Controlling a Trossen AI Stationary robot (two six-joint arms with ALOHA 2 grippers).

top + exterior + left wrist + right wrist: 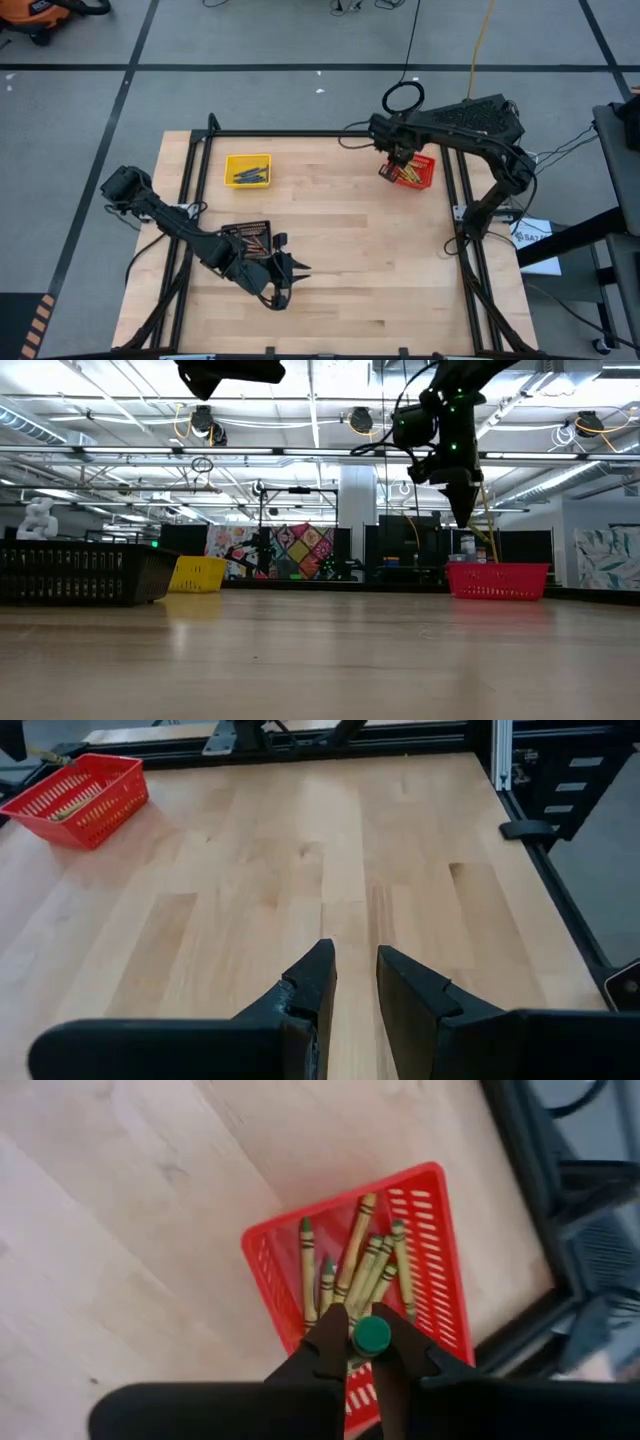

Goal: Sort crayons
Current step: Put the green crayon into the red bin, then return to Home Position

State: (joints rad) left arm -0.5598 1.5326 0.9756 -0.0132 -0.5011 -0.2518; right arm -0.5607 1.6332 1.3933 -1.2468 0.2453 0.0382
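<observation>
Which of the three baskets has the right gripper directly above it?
The red basket at the table's far right. The right gripper, holding a green crayon, hangs over it; the yellow basket and black basket lie toward the left.

Three baskets sit on the tabletop (340, 230): one (248, 170) far-left, one (409, 171) far-right, one (247, 238) near-left.

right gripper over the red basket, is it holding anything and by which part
The right gripper holds one green crayon by its end, above the red basket. The left gripper holds nothing.
</observation>
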